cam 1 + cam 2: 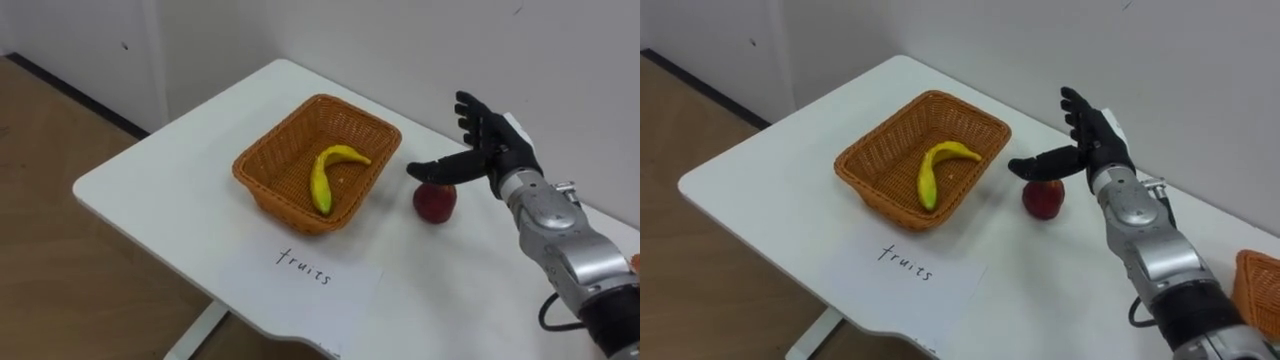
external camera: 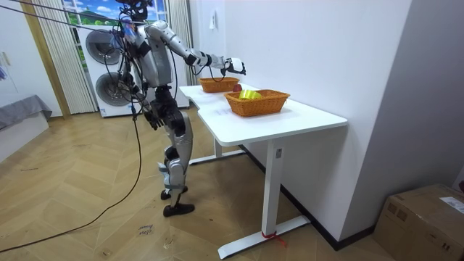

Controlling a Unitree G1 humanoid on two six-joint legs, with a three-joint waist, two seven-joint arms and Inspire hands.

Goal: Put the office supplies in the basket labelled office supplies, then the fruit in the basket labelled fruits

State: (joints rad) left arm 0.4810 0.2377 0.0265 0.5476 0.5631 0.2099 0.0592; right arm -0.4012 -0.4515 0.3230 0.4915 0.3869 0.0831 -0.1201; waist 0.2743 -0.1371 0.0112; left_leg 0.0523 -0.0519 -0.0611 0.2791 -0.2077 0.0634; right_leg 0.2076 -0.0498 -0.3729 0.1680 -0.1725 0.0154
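On the smooth white rectangular worktop (image 1: pixel 150 180), the right robot hand (image 1: pixel 490 145) hangs just above and behind the round red apple (image 1: pixel 435 203). Its dark fingers are straight and spread, with the thumb stretched out over the apple's top; whether it touches cannot be told. The apple sits just beside the right rim of the rectangular woven wicker basket (image 1: pixel 268 195), outside it. That basket holds one curved yellow banana (image 1: pixel 325 178). A flat white paper sheet with handwriting (image 1: pixel 320 272) lies before it. A second wicker basket's edge (image 1: pixel 1260 280) shows at the far right.
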